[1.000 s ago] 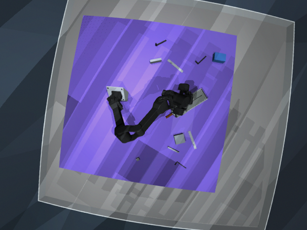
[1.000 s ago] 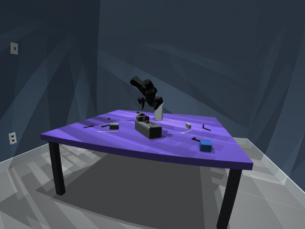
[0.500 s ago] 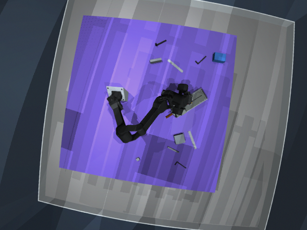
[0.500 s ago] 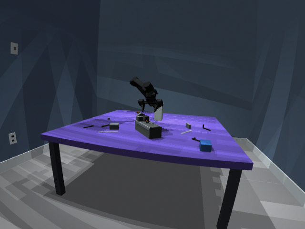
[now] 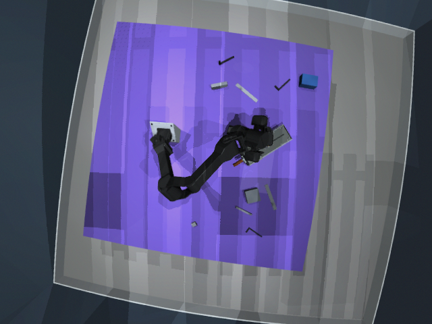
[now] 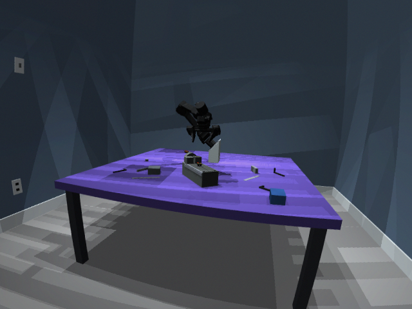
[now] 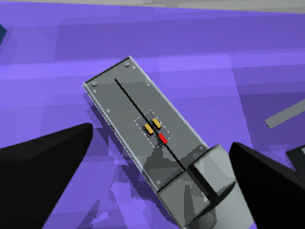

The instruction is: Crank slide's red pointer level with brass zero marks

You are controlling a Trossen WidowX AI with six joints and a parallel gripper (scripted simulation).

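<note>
Hovering above the grey machine (image 5: 283, 135) (image 6: 209, 177) (image 7: 111, 97), the gripper (image 5: 258, 138) (image 6: 203, 136) (image 7: 162, 138) is holding its jaws spread wide with nothing between them. The red pointer (image 7: 163, 138) is sitting in the slot, just off the brass marks (image 7: 152, 126) toward the blocks (image 7: 193, 178), and the orange handle (image 5: 237, 163) (image 6: 187, 152) is sticking out beyond that end.

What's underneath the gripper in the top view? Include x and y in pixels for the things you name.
The gripper (image 5: 256, 138) (image 7: 162, 138) hides the machine's (image 5: 284, 133) (image 6: 209, 179) (image 7: 111, 95) middle there. The wrist view shows the red pointer (image 7: 163, 138) and brass marks (image 7: 149, 129); the crank handle's far end is out of that view.
</note>
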